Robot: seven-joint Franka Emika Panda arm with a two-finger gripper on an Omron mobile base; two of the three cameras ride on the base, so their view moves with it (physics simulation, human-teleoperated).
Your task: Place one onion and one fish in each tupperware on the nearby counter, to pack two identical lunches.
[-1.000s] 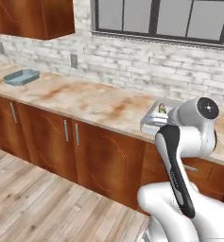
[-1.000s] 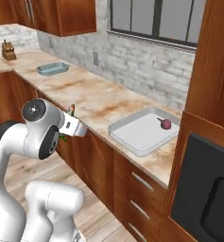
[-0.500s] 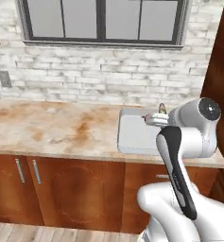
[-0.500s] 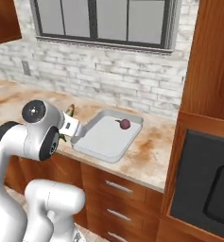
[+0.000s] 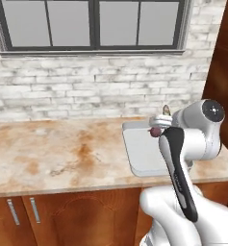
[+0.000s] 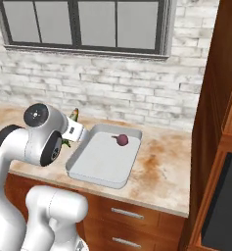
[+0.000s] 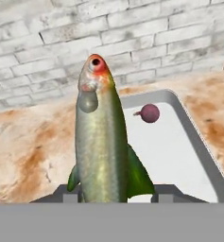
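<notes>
My gripper is shut on a green-yellow fish that stands nose-up between the fingers. In the hand view a pale grey tupperware lies just beyond, with a dark purple-red onion inside near its far wall. The left base view has the fish's tip poking above the hand, over the far edge of the tupperware, with the onion beside it. From the right base view the fish is at the left edge of the tupperware, and the onion sits at its back.
The beige-and-orange counter runs left under a window and a brick wall. A tall red-brown cabinet closes off the counter on the right. Drawers with metal handles sit below the tray.
The whole picture has shifted as the base drove along the counter; the pale grey tupperware now sits close in front. The fish stays held in the gripper.
</notes>
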